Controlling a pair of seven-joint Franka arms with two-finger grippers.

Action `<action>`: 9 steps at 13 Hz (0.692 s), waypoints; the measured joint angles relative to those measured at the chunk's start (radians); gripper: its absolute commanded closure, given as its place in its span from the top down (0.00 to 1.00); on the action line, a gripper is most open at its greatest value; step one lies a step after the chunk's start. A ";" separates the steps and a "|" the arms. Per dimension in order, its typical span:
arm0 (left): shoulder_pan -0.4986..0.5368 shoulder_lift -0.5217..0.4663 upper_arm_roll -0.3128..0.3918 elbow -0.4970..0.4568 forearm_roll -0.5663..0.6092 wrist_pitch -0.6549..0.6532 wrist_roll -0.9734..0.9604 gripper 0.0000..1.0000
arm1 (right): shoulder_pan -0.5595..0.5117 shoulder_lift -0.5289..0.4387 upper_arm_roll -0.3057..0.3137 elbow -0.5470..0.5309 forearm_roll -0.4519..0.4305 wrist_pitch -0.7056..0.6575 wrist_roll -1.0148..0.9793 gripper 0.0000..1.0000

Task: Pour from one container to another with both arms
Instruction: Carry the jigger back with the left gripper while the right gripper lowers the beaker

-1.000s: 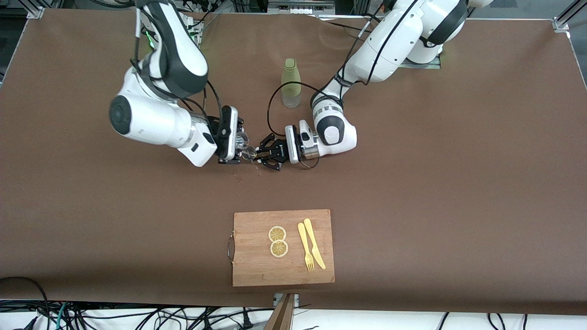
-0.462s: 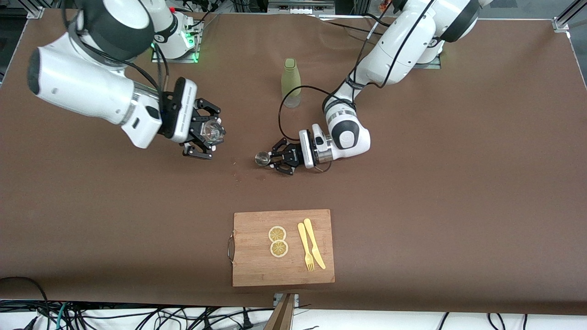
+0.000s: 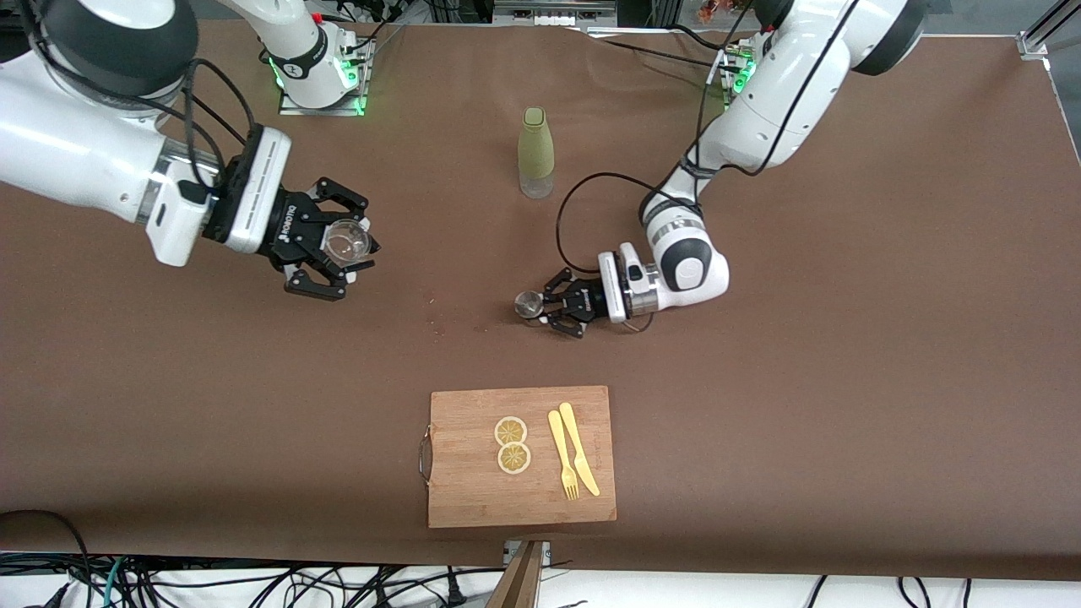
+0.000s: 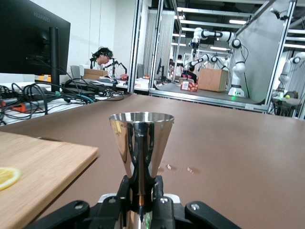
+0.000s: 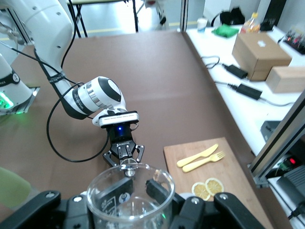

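Surface: brown-covered counter (image 3: 844,338) under both arms, with cables trailing off its near edge.
Change: a second ago the two end effectors met at mid-counter; now they are well apart, each drawn toward its own arm's end.
Right end effector (image 3: 338,245): pinching a clear round glass cup (image 3: 346,240), mouth facing the front camera, held up over bare counter.
Left end effector (image 3: 549,306): pressed onto the waist of a shiny steel double-cone jigger (image 3: 529,305), low over the counter, possibly resting on it.
Spill: small specks (image 3: 437,325) on the counter between the two end effectors.
Around: pale green bottle (image 3: 535,152) stands farther from the front camera; wooden cutting board (image 3: 473,498) lies nearer, carrying two lemon slices (image 3: 511,444), a yellow fork (image 3: 562,454) and knife (image 3: 578,448).
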 measured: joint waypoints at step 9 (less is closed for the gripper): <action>0.368 -0.121 0.060 -0.206 0.477 -0.277 0.037 0.00 | -0.250 0.153 0.012 0.003 0.153 -0.283 -0.433 0.22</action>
